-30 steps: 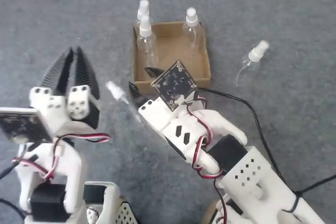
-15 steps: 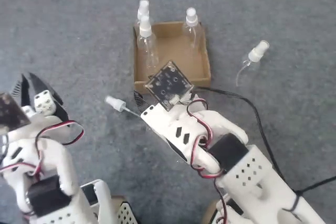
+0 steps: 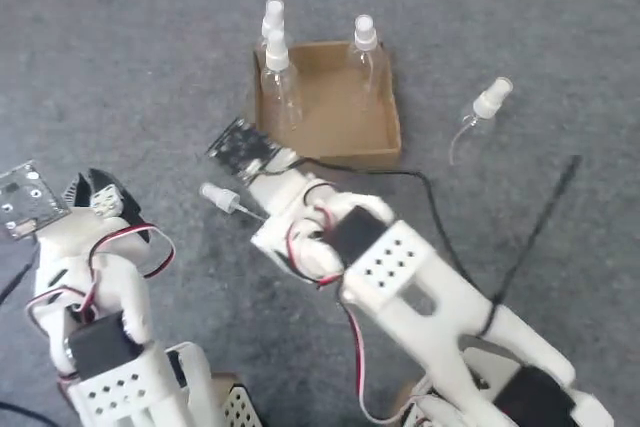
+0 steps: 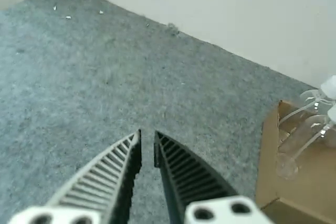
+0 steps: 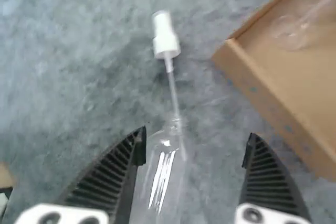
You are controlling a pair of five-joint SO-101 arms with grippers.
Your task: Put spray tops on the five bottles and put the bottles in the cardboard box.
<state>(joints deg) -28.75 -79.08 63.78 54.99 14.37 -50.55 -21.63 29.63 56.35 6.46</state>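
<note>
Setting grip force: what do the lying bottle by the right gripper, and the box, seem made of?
Bottle: likely clear glossy plastic; carpet shows through, with glints. Spray top: opaque white, probably plastic. Box: matte brown cardboard, by its dull flat walls.

Table is covered in grey felt mat (image 3: 150, 77). The cardboard box (image 3: 340, 156) sits flat on it, on the far side from me, roughly centre. A capped bottle (image 3: 478, 115) lies on the mat to the right of the box, apart from it. A second bottle (image 5: 165, 169) lies near the box's near-left corner. Its spray top (image 5: 164, 35) is clear of the neck, with the tube reaching into it. A few white specks (image 4: 55, 8) lie near the mat's edge by the wall.
</note>
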